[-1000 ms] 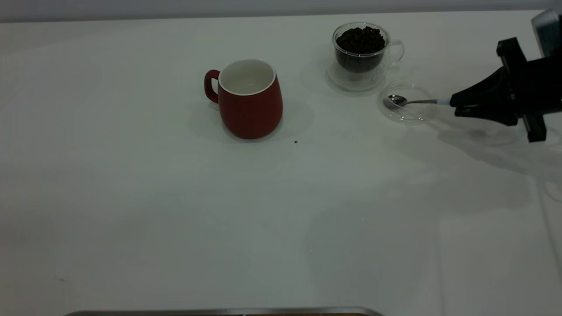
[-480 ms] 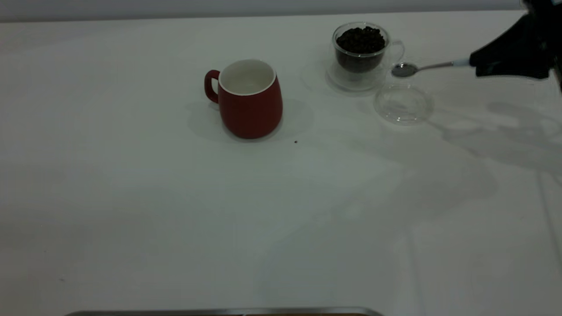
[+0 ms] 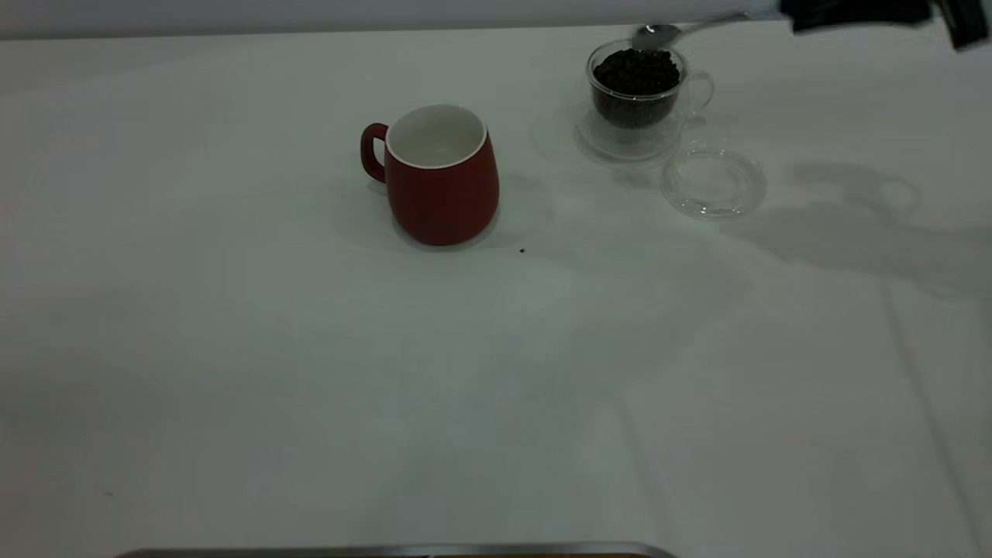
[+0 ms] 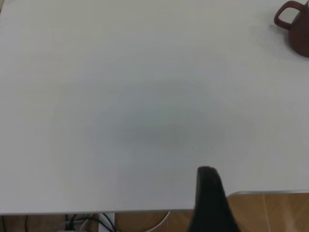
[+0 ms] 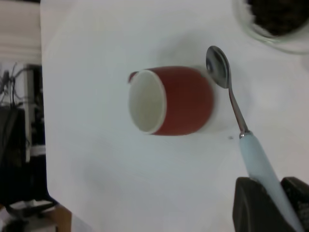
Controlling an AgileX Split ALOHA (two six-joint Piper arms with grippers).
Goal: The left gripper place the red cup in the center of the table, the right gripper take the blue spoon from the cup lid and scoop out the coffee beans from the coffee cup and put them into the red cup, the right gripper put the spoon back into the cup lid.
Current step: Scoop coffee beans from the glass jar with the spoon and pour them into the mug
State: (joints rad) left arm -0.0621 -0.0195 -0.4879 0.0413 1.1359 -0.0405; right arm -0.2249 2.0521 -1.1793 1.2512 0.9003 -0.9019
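The red cup (image 3: 440, 174) stands upright mid-table, empty, its handle toward the left; the left wrist view catches it (image 4: 294, 24) at a corner. The coffee cup (image 3: 637, 101), full of coffee beans (image 3: 637, 70), sits at the back right. Beside it the cup lid (image 3: 713, 184) lies empty. My right gripper (image 3: 794, 14) is shut on the blue spoon's handle, high at the back right. The spoon bowl (image 3: 655, 35) hovers empty at the coffee cup's far rim. The right wrist view shows the spoon (image 5: 227, 92), my right gripper (image 5: 275, 205) and the red cup (image 5: 178, 99). My left gripper (image 4: 210, 193) hangs over the table's near edge.
A small dark speck (image 3: 521, 250) lies on the white table (image 3: 310, 372) just right of the red cup. A metal strip (image 3: 387, 551) runs along the near edge. The table's rounded corner (image 4: 231, 194) and floor show past my left gripper.
My right gripper lifted the spoon out of the cup lid and carried it up and left to the coffee cup's rim. The lid shifted slightly and now lies empty.
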